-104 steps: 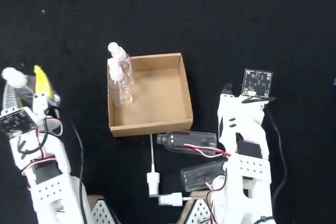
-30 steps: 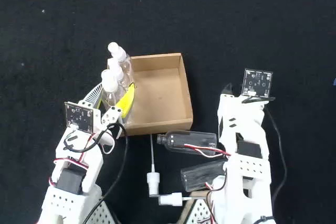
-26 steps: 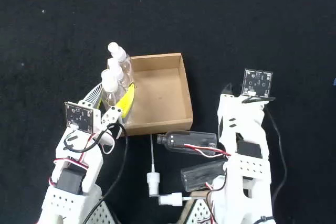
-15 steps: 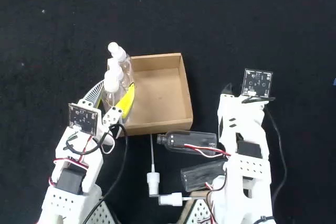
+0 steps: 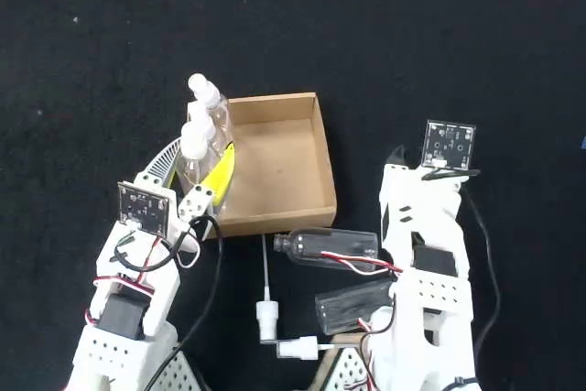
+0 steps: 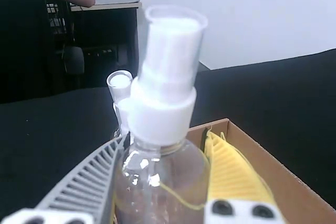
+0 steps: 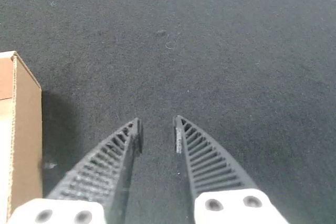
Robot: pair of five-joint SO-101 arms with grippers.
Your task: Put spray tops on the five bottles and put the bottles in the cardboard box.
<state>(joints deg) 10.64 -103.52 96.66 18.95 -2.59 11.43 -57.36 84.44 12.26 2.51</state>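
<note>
Five bottles, two loose spray tops, one cardboard box.

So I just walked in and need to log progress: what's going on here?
The left gripper is shut on a capped spray bottle, holding it upright at the near left corner of the cardboard box, beside two capped bottles standing inside. The right gripper hangs open over the table, holding nothing. An uncapped bottle and a second uncapped bottle lie beside the right arm, with a spray top and a second spray top loose nearby.
</note>
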